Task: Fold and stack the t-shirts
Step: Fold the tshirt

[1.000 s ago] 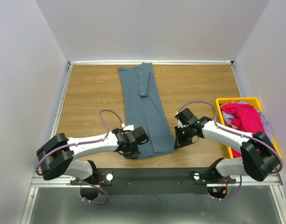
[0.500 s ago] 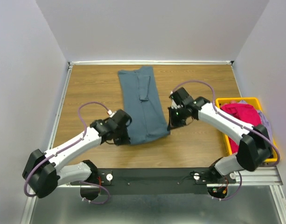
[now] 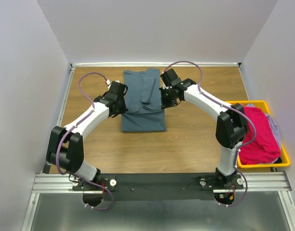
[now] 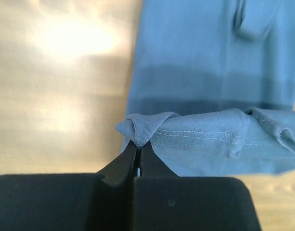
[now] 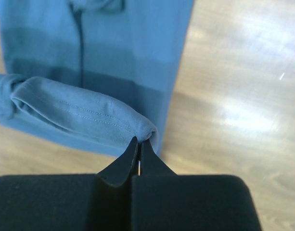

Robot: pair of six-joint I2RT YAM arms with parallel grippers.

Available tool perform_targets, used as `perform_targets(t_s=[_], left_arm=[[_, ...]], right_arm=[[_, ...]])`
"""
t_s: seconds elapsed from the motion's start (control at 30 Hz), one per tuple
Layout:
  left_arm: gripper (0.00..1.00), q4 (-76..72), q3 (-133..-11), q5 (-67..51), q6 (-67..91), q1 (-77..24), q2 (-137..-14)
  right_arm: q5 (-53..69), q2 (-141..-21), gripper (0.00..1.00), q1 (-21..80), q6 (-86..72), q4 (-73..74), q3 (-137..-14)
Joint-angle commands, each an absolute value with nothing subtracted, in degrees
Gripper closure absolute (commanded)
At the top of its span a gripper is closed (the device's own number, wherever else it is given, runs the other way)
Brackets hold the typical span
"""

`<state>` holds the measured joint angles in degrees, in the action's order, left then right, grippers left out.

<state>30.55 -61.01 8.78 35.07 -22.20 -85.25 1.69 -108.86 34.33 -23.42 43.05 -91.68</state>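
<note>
The slate blue-grey t-shirt (image 3: 143,103) lies folded lengthwise on the far middle of the table, its near half doubled back over the far half. My left gripper (image 3: 119,99) is shut on the hem's left corner (image 4: 140,129). My right gripper (image 3: 165,98) is shut on the hem's right corner (image 5: 143,131). Both hold the stitched hem a little above the cloth beneath. A magenta-pink t-shirt (image 3: 257,134) lies in the yellow bin (image 3: 280,163) at the right, over pale grey-blue cloth (image 3: 275,126).
The wooden table (image 3: 195,144) has a raised metal rim at the back and left (image 3: 65,91). The yellow bin stands at the table's right edge. White walls close in on three sides.
Both grippers have carried the shirt's near hem away from the arm bases toward the far edge, folding the long strip over itself. The right arm now covers only the bin's left side.
</note>
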Motion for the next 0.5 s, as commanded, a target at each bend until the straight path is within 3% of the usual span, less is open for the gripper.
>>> perform_targets(t_s=[0.0, 0.47], left_arm=[[1.0, 24.18, -65.21, 13.36, 28.13, -20.92, -88.4], [1.0, 18.02, -69.61, 15.82, 25.75, -18.46, -100.02]], right_arm=[[-3.51, -112.14, 0.99, 33.22, -20.92, 41.67, -96.15], [-4.75, -118.04, 0.99, 31.38, -18.81, 34.63, -96.68]])
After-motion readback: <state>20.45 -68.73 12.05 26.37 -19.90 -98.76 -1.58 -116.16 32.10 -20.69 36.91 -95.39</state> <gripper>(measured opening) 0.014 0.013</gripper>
